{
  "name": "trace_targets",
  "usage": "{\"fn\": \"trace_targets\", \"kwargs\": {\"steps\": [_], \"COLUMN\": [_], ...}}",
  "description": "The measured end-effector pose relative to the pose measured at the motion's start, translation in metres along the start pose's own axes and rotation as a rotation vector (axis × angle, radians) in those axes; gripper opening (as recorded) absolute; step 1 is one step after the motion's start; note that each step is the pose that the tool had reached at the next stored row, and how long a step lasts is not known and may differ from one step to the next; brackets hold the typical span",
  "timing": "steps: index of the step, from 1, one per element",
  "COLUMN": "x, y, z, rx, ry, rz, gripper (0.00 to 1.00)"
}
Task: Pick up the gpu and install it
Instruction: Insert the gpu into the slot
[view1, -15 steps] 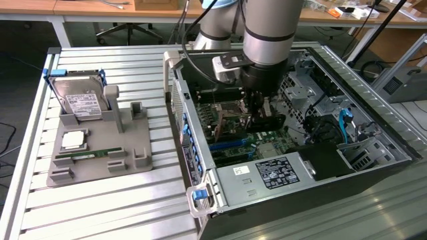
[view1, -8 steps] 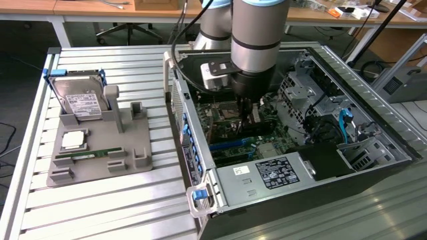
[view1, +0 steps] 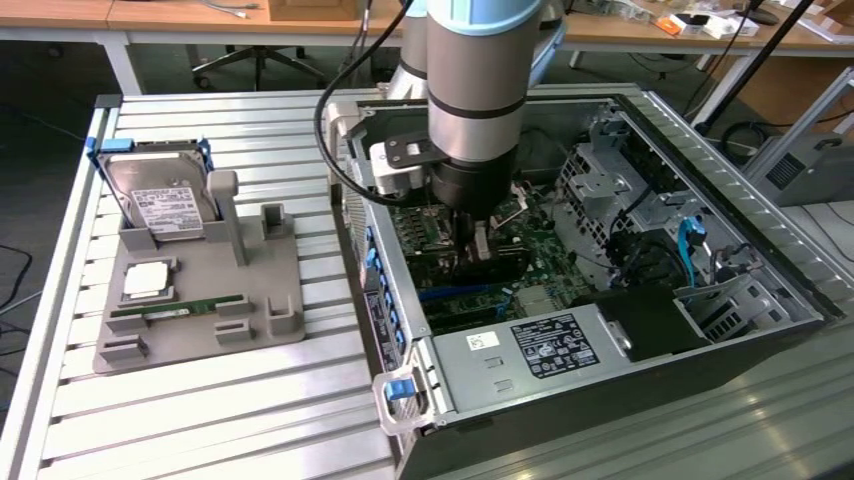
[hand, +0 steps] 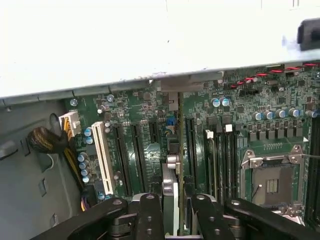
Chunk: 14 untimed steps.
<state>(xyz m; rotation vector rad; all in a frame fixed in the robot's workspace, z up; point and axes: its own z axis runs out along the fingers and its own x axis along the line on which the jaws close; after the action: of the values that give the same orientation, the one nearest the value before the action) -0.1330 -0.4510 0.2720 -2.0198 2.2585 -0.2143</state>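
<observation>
My gripper (view1: 479, 238) reaches straight down into the open computer case (view1: 781, 275), just above the green motherboard (view1: 541, 248). It is shut on the gpu (view1: 467, 266), a thin dark card held on edge. In the wrist view the gpu (hand: 170, 192) runs edge-on between my two black fingers (hand: 150, 215), with the gripper (hand: 175, 222) clamped on its upper edge. The card's lower edge stands over the black expansion slots (hand: 137, 147) of the motherboard (hand: 227, 97), beside a white slot (hand: 102, 155). Whether the card touches a slot I cannot tell.
A grey parts stand (view1: 274, 300) on the slatted table at the exterior view's left holds a silver hard drive (view1: 160, 200), a processor chip (view1: 147, 280) and a green RAM stick (view1: 180, 308). The power supply (view1: 534, 350), drive cages (view1: 601, 180) and processor socket (hand: 272, 182) crowd the case.
</observation>
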Motion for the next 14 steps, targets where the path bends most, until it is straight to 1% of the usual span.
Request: {"fn": "trace_targets", "kwargs": {"steps": [1, 4, 8, 14], "x": [0.0009, 0.0018, 0.0021, 0.0021], "y": [0.0002, 0.0007, 0.0034, 0.0040], "z": [0.0007, 0.0022, 0.0024, 0.0028], "rx": [0.0004, 0.0012, 0.0013, 0.0013], "ry": [0.0038, 0.0104, 0.0106, 0.0105], "rz": [-0.001, -0.002, -0.002, -0.002], "gripper": [0.27, 0.27, 0.27, 0.27]}}
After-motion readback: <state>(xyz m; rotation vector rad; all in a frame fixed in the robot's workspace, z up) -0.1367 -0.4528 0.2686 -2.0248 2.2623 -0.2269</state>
